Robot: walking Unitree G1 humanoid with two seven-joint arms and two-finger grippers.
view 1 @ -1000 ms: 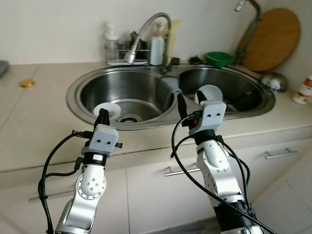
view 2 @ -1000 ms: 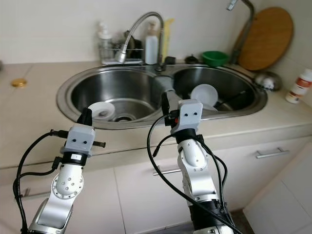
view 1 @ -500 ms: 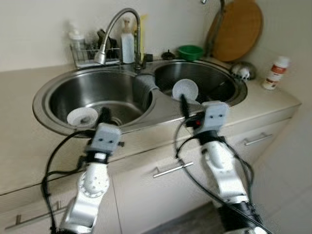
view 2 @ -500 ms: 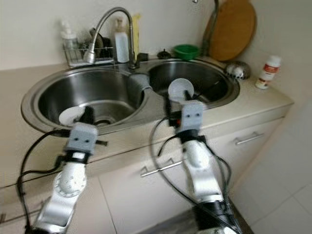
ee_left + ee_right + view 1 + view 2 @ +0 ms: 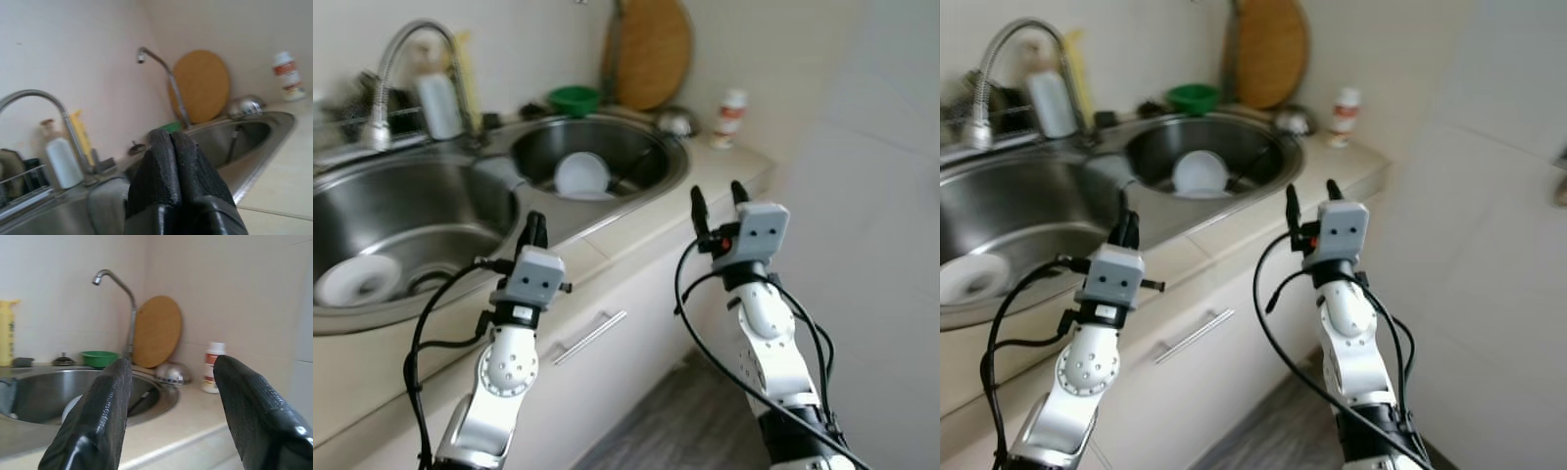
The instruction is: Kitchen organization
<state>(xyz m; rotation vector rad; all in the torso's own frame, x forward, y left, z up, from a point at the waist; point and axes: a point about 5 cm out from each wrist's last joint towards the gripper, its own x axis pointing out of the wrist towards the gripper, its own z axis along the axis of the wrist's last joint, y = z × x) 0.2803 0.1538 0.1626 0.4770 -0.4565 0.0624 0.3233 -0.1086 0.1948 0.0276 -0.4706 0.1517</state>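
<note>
White bowl [image 5: 581,175] sits in the right sink basin [image 5: 636,157], ahead-left of the right end effector [image 5: 715,208], fingers spread, empty. Left end effector [image 5: 536,231] pressed together, about as near.

no readable text, bottle [image 5: 213,367] label too blurred

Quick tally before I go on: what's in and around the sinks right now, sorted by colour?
White: 3 – bowl in the right basin, dish in the left basin, bottle behind the tap
Green: 1 – bowl
Wooden brown: 1 – round board
White with red label: 1 – bottle
Total: 6
</note>
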